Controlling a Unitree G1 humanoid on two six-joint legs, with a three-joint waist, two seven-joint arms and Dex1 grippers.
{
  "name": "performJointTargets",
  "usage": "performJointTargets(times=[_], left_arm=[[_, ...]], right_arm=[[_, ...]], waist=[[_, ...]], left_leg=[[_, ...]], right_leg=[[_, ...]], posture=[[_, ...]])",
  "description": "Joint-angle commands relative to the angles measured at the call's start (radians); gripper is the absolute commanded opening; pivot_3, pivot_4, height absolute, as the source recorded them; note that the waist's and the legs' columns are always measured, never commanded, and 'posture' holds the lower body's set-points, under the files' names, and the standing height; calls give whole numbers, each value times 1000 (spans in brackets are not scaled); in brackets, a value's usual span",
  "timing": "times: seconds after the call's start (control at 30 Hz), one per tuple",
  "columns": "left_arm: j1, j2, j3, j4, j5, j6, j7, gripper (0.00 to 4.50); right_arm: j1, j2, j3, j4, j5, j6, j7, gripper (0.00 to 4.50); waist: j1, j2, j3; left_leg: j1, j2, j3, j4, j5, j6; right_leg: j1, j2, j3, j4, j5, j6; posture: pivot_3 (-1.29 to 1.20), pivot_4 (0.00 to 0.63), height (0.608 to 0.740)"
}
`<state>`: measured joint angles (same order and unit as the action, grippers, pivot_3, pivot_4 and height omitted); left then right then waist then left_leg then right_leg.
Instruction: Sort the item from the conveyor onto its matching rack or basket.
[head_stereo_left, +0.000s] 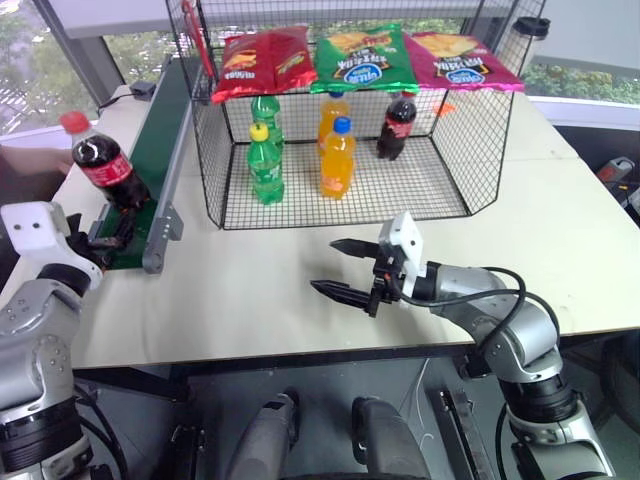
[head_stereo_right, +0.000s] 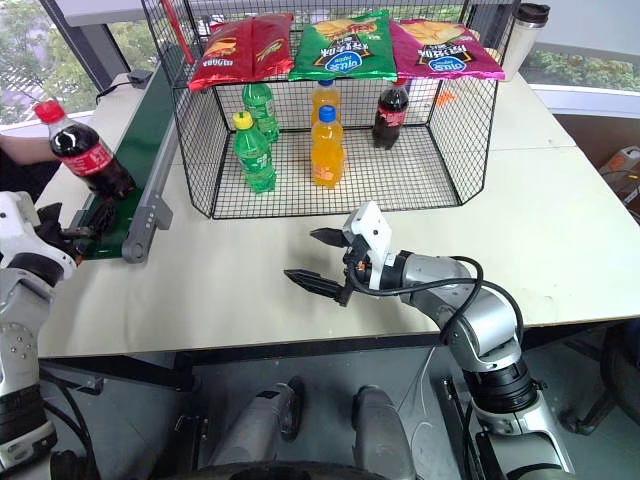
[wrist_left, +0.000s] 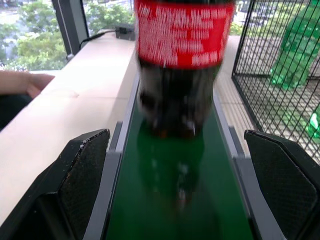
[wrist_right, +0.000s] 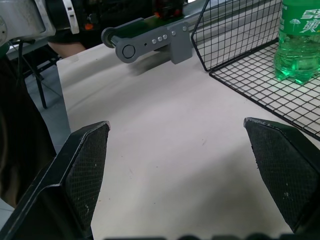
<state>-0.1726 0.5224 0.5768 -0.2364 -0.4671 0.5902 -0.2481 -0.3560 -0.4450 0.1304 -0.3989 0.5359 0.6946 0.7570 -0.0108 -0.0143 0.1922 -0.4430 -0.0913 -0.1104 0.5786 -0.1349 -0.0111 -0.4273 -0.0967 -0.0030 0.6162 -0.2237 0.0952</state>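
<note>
The item, a cola bottle (head_stereo_left: 105, 165) with a red cap and red label, stands on the dark green conveyor (head_stereo_left: 163, 130) close to its near end. My left gripper (head_stereo_left: 122, 220) is open at that end, and the bottle (wrist_left: 182, 75) stands just beyond its fingers (wrist_left: 82, 170), apart from them. The black wire basket (head_stereo_left: 478, 150) with a white floor stands to the right of the belt, its open front facing me. My right gripper (head_stereo_left: 324, 265) hangs open and empty above the table in front of the basket.
Inside the basket stand green bottles (head_stereo_left: 265, 165), orange bottles (head_stereo_left: 337, 160) and another cola bottle (head_stereo_left: 397, 127), with chip bags (head_stereo_left: 360, 58) along the top. A person's hand (wrist_left: 25, 82) rests left of the belt. A light tumbler with a dark lid (head_stereo_left: 527, 35) stands at the back right.
</note>
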Motion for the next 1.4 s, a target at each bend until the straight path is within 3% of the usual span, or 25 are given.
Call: performJointTargets(times=[0.03, 0.3, 0.4, 0.43, 0.47, 0.8, 1.03, 1.2, 1.4], left_arm=[[-19, 21, 5, -2, 8, -34, 2, 4500], [11, 48, -54, 47, 74, -40, -5, 4500], [31, 32, -49, 37, 46, -64, -39, 3784], [27, 24, -41, 24, 27, -67, -48, 3187], [21, 19, -32, 13, 8, -64, -53, 3026], [-113, 90, 4, -38, -173, 43, -86, 3013], [-161, 152, -217, -77, -183, 75, -264, 3013], [-231, 126, -464, -58, -91, -4, -396, 3013], [-290, 62, -639, 36, 30, -129, -491, 3013]], right_arm=[[-13, -5, -14, -56, 19, -1, -8, 4446], [-5, -7, -16, -57, 12, -8, -22, 4446], [-3, -9, -19, -58, 10, -10, -28, 4500], [-2, -10, -19, -58, 10, -10, -29, 4500], [-2, -12, -20, -59, 11, -10, -30, 4500], [-29, -22, -33, -62, 29, 5, -27, 4500], [-88, -18, -66, -55, 72, 34, -30, 4500], [-123, -4, -117, -32, 126, 55, -44, 4500], [-125, -18, -138, -41, 156, 69, -44, 4500]], waist=[[0, 0, 0], [0, 0, 0], [0, 0, 0], [0, 0, 0], [1, 0, 0], [0, -1, 0], [2, -1, 0], [4, -1, 0], [-2, -1, 1]], left_leg=[[0, 0, 0, 0, 0, 0], [0, 0, 0, 0, 0, 0], [0, 0, 0, 0, 0, 0], [0, 0, 0, 0, 0, 0], [0, 0, 0, 0, 0, 0], [-1, 0, -1, -1, 0, 0], [-1, 0, 1, -1, 0, 0], [-1, 0, 0, -1, 0, 0], [-1, 0, 1, -2, 0, 0]], right_leg=[[0, 0, 0, 0, 0, 0], [0, 0, 0, 0, 0, 0], [0, 0, 0, 0, 0, 0], [0, 0, 0, 0, 0, 0], [0, 0, 0, 0, 0, 0], [-1, 0, -1, -1, 0, 0], [0, 0, 0, -1, 0, 0], [-1, 0, 0, -1, 0, 0], [-1, 0, 0, -1, 0, 0]], posture=[[0, 150, 738], [0, 150, 738], [0, 150, 738], [0, 150, 738], [0, 150, 738], [0, 150, 738], [0, 150, 738], [0, 150, 738], [0, 150, 738]])
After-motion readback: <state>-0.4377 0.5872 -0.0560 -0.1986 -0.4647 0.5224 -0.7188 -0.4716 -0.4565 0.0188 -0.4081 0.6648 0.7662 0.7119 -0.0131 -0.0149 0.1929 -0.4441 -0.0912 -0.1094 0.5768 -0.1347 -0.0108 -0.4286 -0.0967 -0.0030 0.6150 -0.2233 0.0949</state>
